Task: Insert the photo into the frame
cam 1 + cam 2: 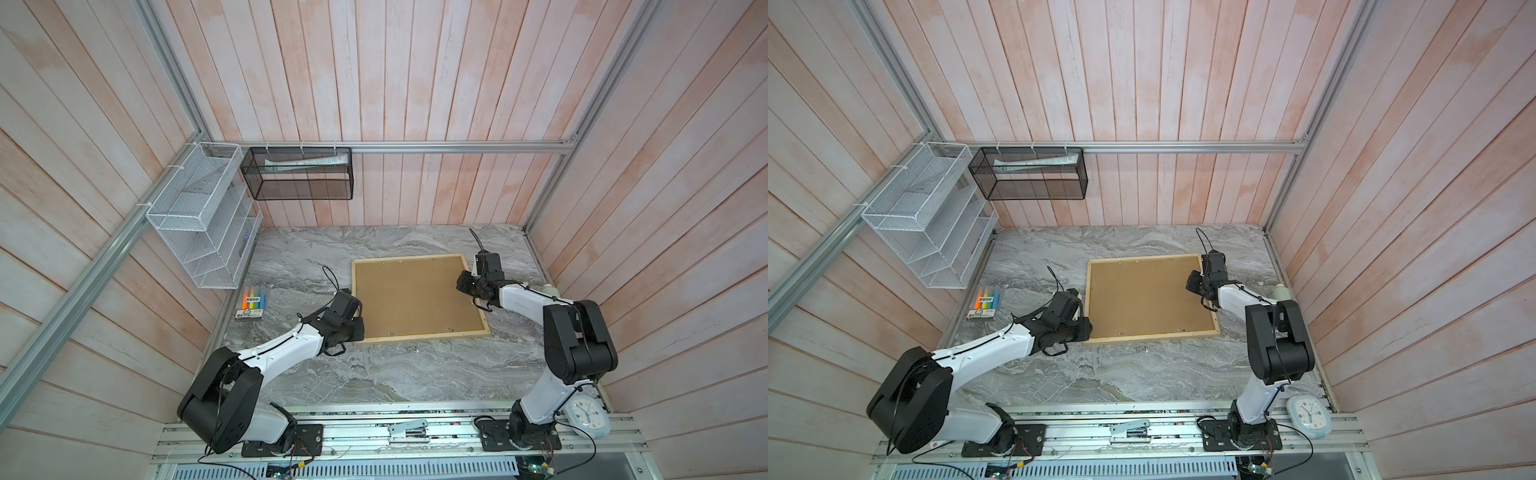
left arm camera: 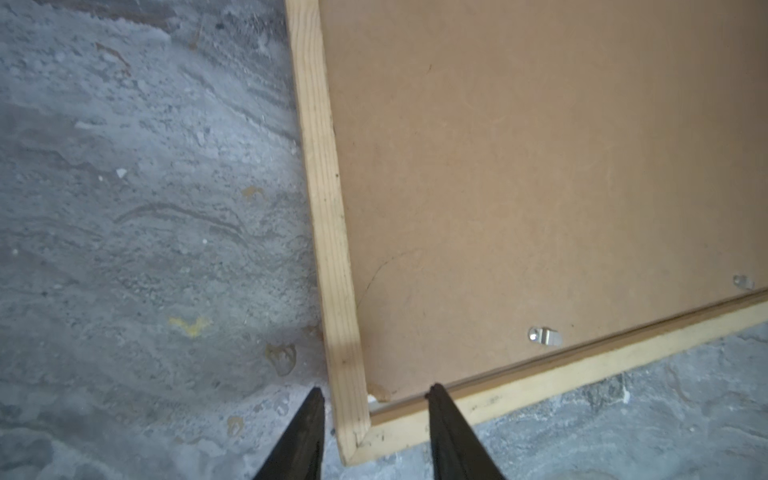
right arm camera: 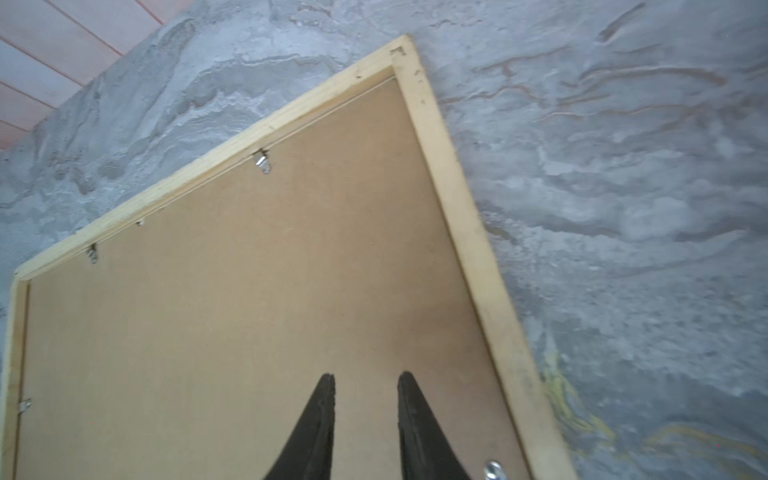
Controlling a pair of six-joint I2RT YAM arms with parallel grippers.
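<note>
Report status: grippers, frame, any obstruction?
Left gripper open, astride frame at its near corner. Right gripper open over backing board. Frame face down, board in it; photo not visible. No obstruction seen.

The left arm (image 1: pixel 286 343) and right arm (image 1: pixel 519 299) had white shells and bulky black joints. Behind the left claw (image 2: pixel 376 392) and right claw (image 3: pixel 365 376), thin black cables (image 1: pixel 329 276) looped up. Fingers (image 2: pixel 305 436) were black, tapering to points. Black base plates (image 1: pixel 311 434) sat farthest from each claw.
</note>
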